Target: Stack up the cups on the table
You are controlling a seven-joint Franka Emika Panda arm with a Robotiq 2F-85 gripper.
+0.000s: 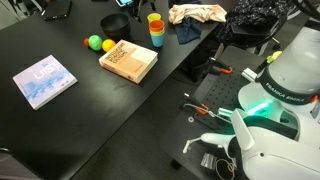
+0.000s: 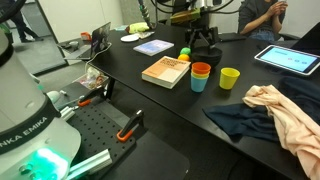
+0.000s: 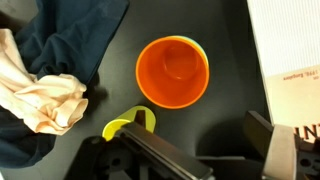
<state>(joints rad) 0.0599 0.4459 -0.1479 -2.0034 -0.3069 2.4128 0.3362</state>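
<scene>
This is looking like a robotics lab or shared research office. A large matte black flat-topped table (image 2: 160,100) is taking up most of the room, and just beside its near edge a white robot arm base lettered Franka Emika (image 2: 30,130) is sitting on a black perforated mounting plate (image 2: 100,125) with orange-handled clamps (image 2: 130,122). At the table's far side a seated person (image 2: 262,14) is sitting near a flat lit tablet (image 2: 290,60), while what looks like an open laptop (image 2: 100,36) is standing toward its far end.

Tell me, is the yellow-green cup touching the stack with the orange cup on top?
Apart. An exterior view shows a strip of bare table between the yellow-green cup and the stack.
</scene>
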